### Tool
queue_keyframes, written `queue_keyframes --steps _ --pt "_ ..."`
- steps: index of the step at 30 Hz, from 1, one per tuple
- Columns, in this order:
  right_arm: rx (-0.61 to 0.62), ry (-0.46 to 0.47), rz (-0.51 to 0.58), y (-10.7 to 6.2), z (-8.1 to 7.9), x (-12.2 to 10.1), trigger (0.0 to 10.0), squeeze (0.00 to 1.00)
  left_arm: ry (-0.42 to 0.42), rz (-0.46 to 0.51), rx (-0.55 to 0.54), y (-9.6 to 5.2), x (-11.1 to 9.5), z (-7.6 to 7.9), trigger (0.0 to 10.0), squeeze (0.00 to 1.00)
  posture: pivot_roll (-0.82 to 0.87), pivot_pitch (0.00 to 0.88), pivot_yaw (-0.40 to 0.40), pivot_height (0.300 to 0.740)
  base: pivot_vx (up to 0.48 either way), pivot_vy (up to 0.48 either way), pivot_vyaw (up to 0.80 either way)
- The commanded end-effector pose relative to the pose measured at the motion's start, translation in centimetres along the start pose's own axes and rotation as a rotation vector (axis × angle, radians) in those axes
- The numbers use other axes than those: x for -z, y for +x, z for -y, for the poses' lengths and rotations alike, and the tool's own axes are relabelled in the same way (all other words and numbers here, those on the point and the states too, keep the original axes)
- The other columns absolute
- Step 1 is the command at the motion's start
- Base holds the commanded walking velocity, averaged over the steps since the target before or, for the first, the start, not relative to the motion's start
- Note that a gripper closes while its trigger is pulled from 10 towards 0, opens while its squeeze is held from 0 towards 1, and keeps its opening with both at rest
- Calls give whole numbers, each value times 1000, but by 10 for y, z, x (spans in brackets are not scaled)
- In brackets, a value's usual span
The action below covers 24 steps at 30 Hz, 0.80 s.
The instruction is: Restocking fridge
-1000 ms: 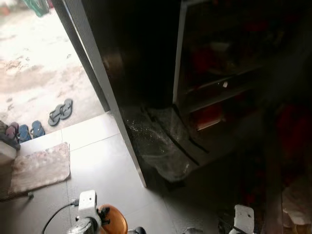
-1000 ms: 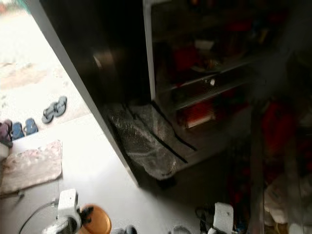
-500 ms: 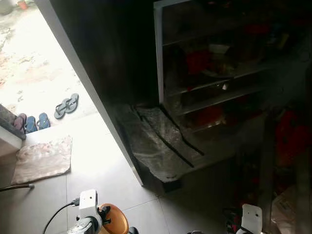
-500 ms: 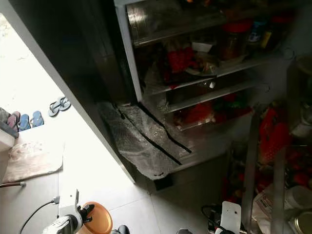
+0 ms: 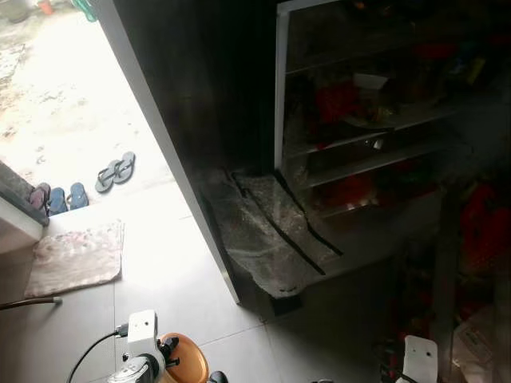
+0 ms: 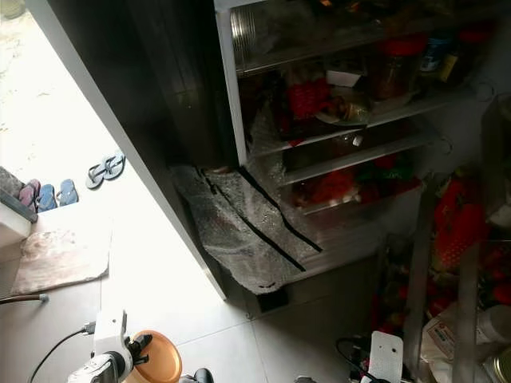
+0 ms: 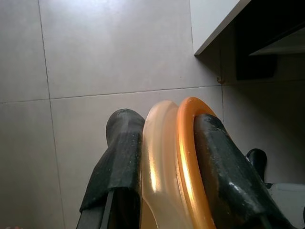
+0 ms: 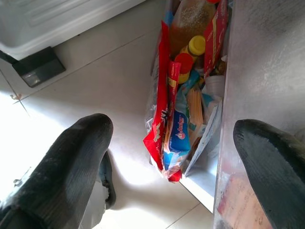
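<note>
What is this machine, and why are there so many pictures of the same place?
It is a walking robot that helps at home. Two pictures come from cameras in its head, looking down at an open fridge full of food. Two more come from cameras on its wrists. The left gripper has its black fingers pinched on an orange bowl. The right gripper is open, beside food packets and jars in the fridge door's shelf. Sandals lie outside the doorway.
</note>
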State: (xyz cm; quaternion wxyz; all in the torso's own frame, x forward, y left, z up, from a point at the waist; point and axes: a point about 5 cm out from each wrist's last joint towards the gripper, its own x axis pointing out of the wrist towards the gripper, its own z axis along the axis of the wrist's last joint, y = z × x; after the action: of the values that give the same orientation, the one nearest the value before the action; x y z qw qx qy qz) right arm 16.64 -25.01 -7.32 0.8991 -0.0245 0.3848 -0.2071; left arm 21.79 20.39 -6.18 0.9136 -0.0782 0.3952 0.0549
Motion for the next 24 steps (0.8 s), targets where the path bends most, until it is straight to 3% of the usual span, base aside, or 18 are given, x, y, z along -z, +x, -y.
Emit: queue_keyframes --steps 1,12,19,24 --pt "39 -10 -31 -3 10 11 10000 0 7 -129 -17 -8 34 -6 10000 0 -86 200 76 740 0 0 0" --pt "102 -54 -12 -3 34 11 10000 0 9 -129 -18 -8 34 -7 10000 0 -81 203 80 740 0 0 0" --pt "192 -127 -34 -11 81 22 10000 0 13 -128 -16 -8 33 -8 10000 0 -91 210 84 740 0 0 0" --pt "232 -142 -70 -18 100 33 10000 0 15 -128 -10 -7 33 -6 10000 0 -99 209 84 740 0 0 0"
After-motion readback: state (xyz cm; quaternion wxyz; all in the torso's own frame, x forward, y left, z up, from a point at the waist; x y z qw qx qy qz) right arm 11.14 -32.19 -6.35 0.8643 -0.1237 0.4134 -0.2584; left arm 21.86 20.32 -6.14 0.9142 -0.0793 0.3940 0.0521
